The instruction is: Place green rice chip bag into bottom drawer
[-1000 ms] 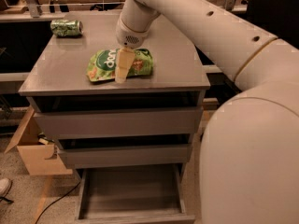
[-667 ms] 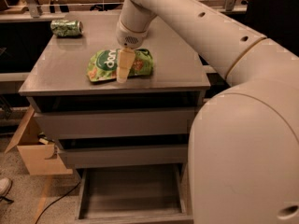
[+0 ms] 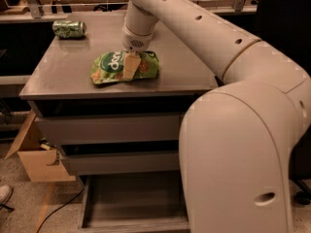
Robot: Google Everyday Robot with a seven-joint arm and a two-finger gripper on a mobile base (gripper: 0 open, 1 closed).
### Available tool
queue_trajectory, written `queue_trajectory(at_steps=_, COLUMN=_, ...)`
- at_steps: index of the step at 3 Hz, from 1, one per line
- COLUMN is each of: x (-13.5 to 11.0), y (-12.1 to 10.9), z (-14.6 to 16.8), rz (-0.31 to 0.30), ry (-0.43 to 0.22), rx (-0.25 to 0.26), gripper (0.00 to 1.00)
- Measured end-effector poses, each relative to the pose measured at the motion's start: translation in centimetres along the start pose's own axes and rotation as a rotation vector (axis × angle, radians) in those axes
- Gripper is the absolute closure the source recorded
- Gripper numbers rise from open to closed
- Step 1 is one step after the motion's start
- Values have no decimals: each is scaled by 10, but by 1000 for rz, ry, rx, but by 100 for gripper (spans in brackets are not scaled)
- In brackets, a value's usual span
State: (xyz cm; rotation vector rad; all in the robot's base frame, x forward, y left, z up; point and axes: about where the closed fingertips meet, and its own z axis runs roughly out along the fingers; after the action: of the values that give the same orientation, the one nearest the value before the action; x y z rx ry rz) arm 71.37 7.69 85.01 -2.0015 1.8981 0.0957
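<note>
The green rice chip bag point(image 3: 109, 68) lies flat on the grey cabinet top point(image 3: 63, 67), near its front middle. My gripper point(image 3: 130, 67) comes straight down from above and sits on the middle of the bag, hiding part of it. The bottom drawer point(image 3: 131, 203) is pulled out at the foot of the cabinet, with a bare grey floor. My arm's large white shell covers the drawer's right part.
A small green drink can point(image 3: 69, 28) lies on its side at the cabinet top's back left. Two closed grey drawers point(image 3: 109, 130) sit above the open one. An open cardboard box point(image 3: 34, 154) stands on the floor at the left, with a cable beside it.
The arm's large white shell has swung left and closer, covering more of the right side. The gripper has come down onto the bag and begun to close, and the bag has not moved.
</note>
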Motion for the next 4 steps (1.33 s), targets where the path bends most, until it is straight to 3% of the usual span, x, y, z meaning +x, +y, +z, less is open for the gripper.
queue_trajectory(at_steps=1, x=3, y=6, z=-6, rz=12, ry=-22, rx=2, gripper=72)
queue_trajectory(at_steps=2, x=3, y=28, z=-41, rz=11, ry=-130, rx=28, gripper=95)
queue_trajectory(at_steps=3, x=3, y=72, z=-84, rz=0, ry=-211, rx=6, gripper=100)
queue_trajectory(at_steps=4, x=4, y=123, z=-106, rz=-4, ry=-254, rx=-101, gripper=100)
